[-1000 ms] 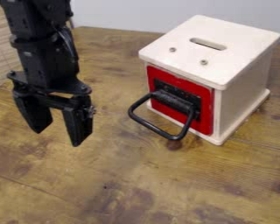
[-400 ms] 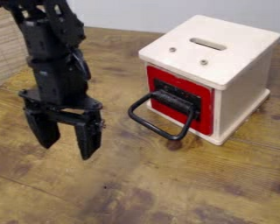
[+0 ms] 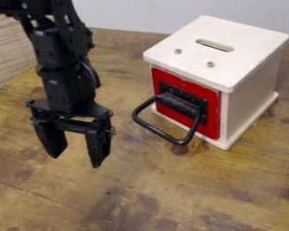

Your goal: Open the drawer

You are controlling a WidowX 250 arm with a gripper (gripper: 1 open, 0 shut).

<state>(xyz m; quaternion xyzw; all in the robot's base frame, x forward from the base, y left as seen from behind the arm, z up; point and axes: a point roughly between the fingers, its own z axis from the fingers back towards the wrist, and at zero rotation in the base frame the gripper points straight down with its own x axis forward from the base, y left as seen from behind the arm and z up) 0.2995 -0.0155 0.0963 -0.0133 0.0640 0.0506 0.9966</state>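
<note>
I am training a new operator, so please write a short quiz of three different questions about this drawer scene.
1. True or false: the gripper already holds the black loop handle.
2. The drawer front is: A) blue B) red C) green.
3. Fill in: the cream-white box has a ____ in its top.

Key: 1 false, it is open and apart from the handle; 2 B; 3 slot.

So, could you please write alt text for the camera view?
A black robot claw hangs open above a wooden table, to the left of a cream box whose red-fronted drawer is shut, its black loop handle untouched.
</note>
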